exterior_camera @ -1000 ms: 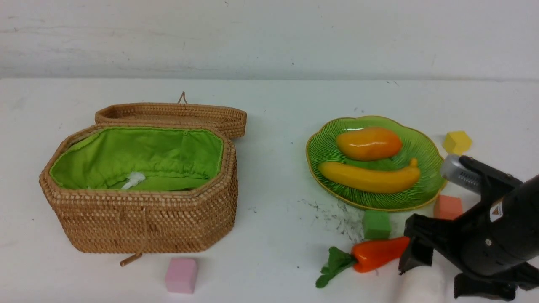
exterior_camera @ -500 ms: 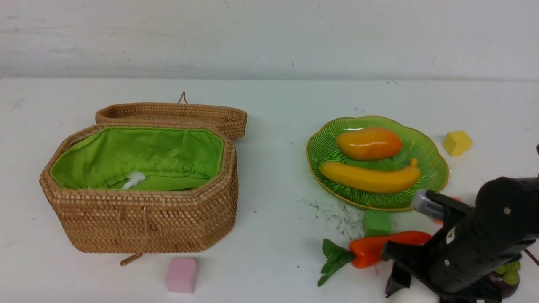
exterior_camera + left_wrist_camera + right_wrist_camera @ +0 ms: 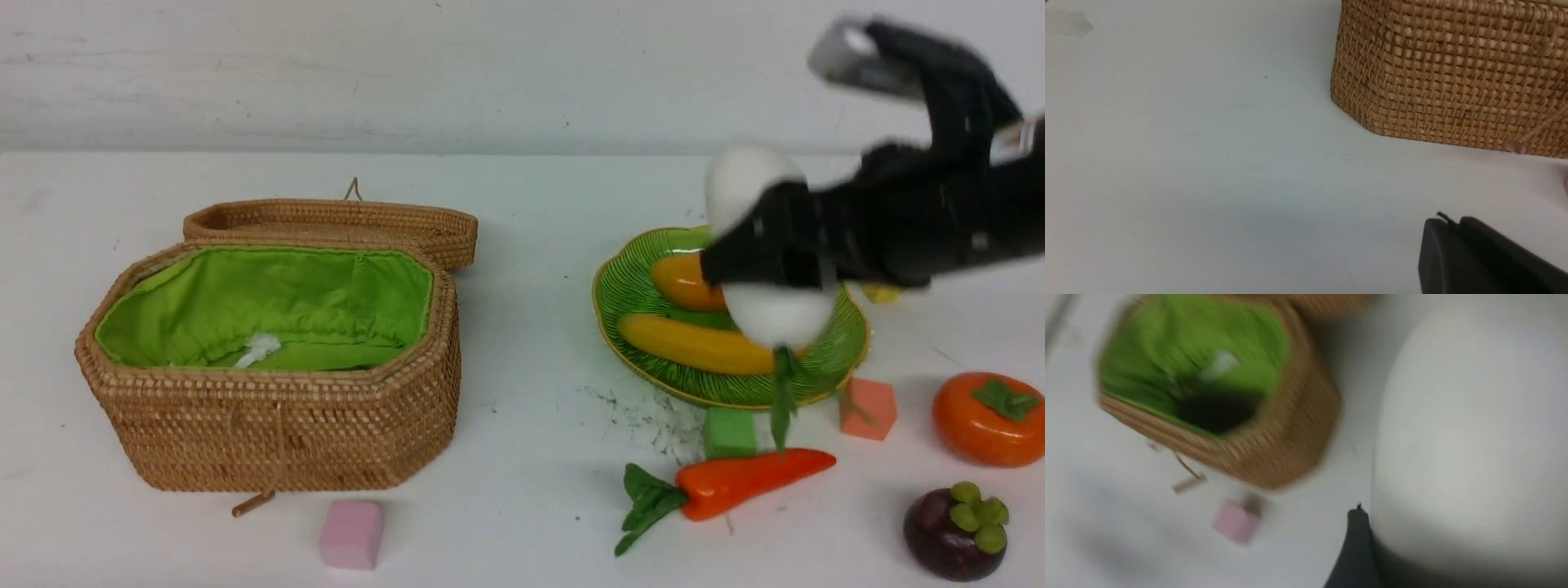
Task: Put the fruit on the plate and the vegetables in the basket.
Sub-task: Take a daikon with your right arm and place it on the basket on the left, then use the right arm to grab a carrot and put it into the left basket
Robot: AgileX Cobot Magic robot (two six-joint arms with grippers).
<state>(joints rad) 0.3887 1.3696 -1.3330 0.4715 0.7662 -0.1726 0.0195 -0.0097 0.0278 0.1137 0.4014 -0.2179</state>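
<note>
White radish (image 3: 775,314) grasped by right gripper (image 3: 763,255), aloft, leaves hanging, overlapping plate (image 3: 624,286) in front view.

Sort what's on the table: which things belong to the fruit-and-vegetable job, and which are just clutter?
Job: basket, plate, mango, banana, white radish (held aloft), carrot, persimmon, mangosteen.
Clutter: pink cube, green cube, salmon cube, yellow cube.
</note>
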